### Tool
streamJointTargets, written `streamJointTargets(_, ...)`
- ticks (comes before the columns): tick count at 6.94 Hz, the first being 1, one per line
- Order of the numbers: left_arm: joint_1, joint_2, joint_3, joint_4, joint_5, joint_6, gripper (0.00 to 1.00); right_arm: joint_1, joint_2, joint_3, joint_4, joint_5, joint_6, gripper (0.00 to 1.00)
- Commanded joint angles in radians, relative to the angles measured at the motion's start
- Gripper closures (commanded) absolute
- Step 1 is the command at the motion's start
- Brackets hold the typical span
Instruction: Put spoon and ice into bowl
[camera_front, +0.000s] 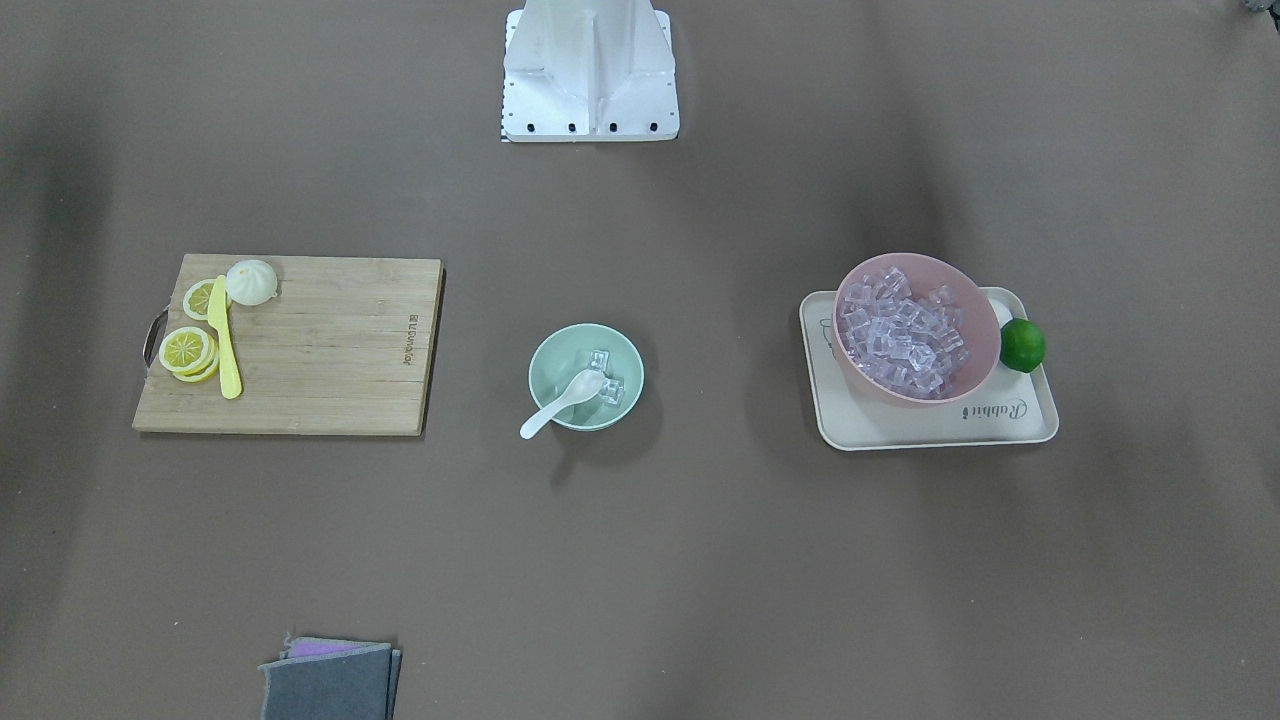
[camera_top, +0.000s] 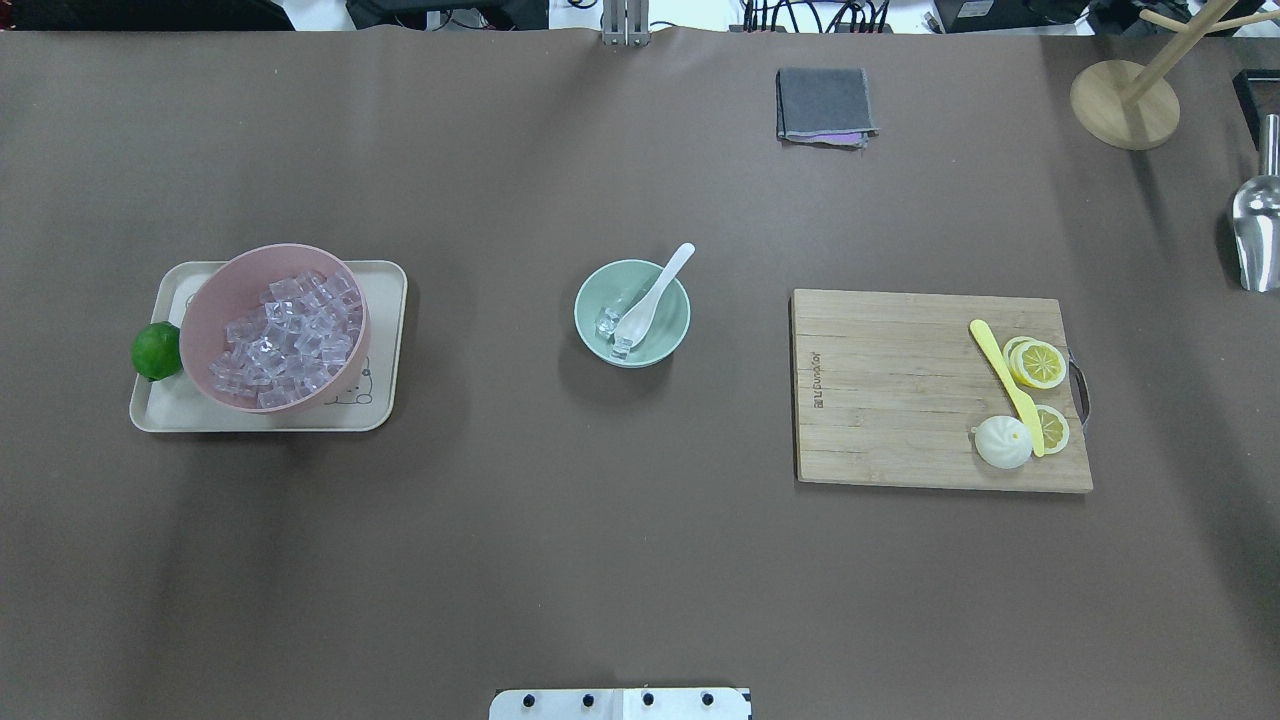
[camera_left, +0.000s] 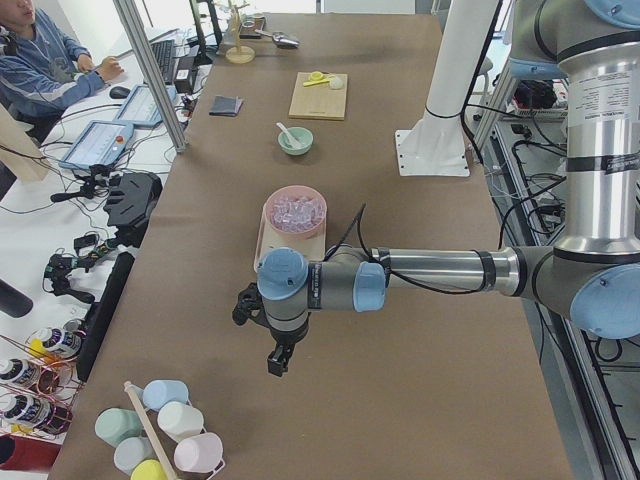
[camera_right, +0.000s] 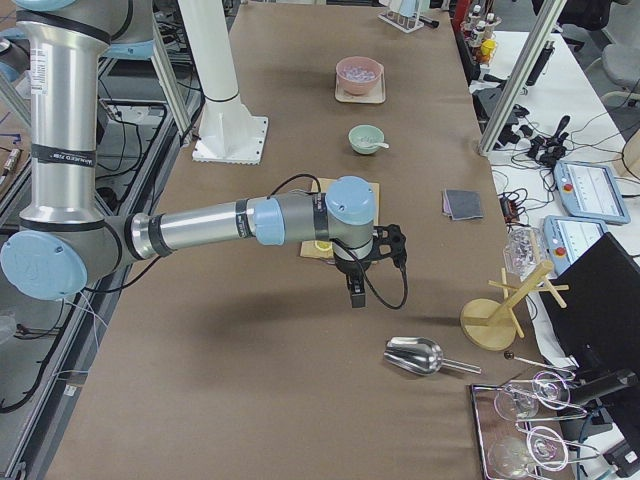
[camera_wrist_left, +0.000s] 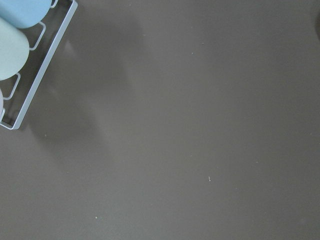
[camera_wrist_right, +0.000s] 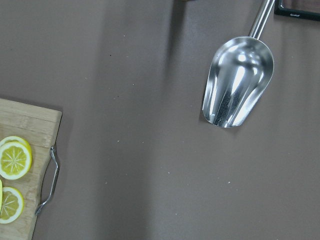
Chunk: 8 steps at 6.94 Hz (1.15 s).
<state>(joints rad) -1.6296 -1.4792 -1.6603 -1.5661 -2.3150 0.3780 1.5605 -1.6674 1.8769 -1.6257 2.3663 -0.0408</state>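
The mint-green bowl (camera_front: 548, 352) stands mid-table, also in the overhead view (camera_top: 670, 322). The white spoon (camera_front: 560, 403) lies in it, scoop inside and handle over the rim, as the overhead view (camera_top: 657, 292) shows. A few clear ice cubes (camera_front: 611, 391) lie in the bowl beside the scoop. My left gripper (camera_left: 278, 360) hangs over bare table far from the bowl, near the cup rack. My right gripper (camera_right: 357, 295) hangs past the cutting board, near the metal scoop. Both show only in the side views, so I cannot tell whether they are open or shut.
A pink bowl (camera_front: 988, 322) full of ice sits on a cream tray (camera_front: 1030, 415) with a lime (camera_front: 1022, 345). A cutting board (camera_front: 330, 350) holds lemon slices, a yellow knife (camera_front: 224, 340) and a bun. A grey cloth (camera_top: 823, 104), a metal scoop (camera_wrist_right: 239, 82) and a wooden stand (camera_top: 1123, 100) lie further off.
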Motion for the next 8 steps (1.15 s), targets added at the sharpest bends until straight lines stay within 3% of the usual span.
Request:
streamJointTargets(1,-0.022,-0.01,0.001,-0.003,-0.007,-0.019,0.02,0.001,0.0,-0.007,0.003,-0.001,-0.005,0.0)
streamJointTargets(6,-0.024,-0.013,-0.088,-0.003,-0.007,-0.028,0.02,-0.002,0.012,-0.025,0.001,-0.007,-0.004,0.0)
streamJointTargets(8,-0.024,-0.013,-0.085,-0.002,-0.006,-0.028,0.02,-0.002,0.002,-0.048,0.048,0.061,-0.013,0.0)
